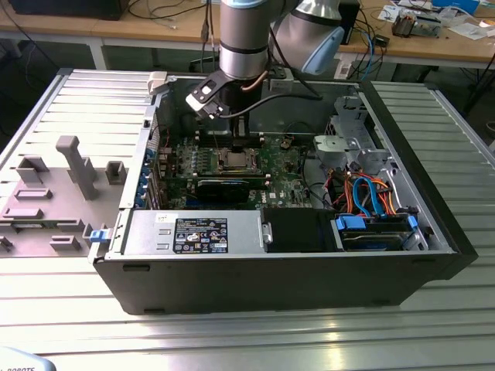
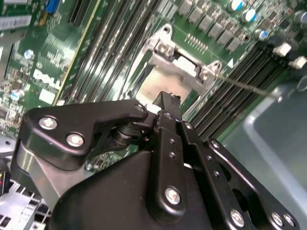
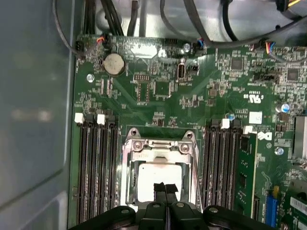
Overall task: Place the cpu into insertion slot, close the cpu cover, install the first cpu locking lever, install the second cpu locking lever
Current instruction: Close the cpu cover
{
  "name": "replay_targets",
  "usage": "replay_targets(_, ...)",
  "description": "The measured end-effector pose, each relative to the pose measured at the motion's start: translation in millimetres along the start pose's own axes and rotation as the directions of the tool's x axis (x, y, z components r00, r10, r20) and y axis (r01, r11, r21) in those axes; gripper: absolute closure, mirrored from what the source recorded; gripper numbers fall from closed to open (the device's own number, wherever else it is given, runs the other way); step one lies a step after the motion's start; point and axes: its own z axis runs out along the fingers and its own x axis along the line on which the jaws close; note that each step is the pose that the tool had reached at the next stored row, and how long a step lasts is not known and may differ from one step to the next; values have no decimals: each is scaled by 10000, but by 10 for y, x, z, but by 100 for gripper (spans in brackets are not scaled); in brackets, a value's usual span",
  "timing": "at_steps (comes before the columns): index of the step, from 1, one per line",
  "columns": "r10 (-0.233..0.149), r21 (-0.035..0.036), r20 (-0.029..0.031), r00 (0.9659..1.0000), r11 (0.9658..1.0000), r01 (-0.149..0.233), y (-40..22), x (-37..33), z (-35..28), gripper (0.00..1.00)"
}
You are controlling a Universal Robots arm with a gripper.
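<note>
- Motherboard (image 1: 286, 174) lies exposed in the open computer case (image 1: 124, 232).
- Your cpu (image 3: 153, 175) sits in the insertion slot (image 3: 123, 191), with the cpu cover (image 3: 160, 146) down around it.
- Your gripper (image 3: 166, 187) hangs over the cpu, jaws pinched together.

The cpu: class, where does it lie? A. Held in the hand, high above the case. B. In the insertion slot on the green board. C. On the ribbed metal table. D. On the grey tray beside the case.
B: in the first wrist view the cpu lies in the insertion slot, framed by the cpu cover, with the hand over it.
</note>
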Motion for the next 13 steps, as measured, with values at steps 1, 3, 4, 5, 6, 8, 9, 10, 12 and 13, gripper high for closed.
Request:
replay_targets(1,0,0,1,10000,10000,0,-19,1,12,89)
replay_targets(3,0,6,2,10000,10000,0,-35,2,19,89)
replay_targets(4,-1,10,-1,10000,10000,1,-40,3,25,89)
replay_targets(5,0,17,-2,10000,10000,0,-44,3,33,89)
replay_targets(6,0,22,1,10000,10000,0,-50,3,42,89)
replay_targets(8,12,24,1,10000,10000,-12,-70,5,58,89)
replay_targets(9,16,23,0,10000,10000,-16,-79,5,67,89)
replay_targets(10,22,24,1,10000,10000,-22,-91,6,82,89)
replay_targets(12,45,25,2,10000,10000,-45,-110,8,101,89)
replay_targets(13,48,25,2,10000,10000,-48,-123,8,108,89)
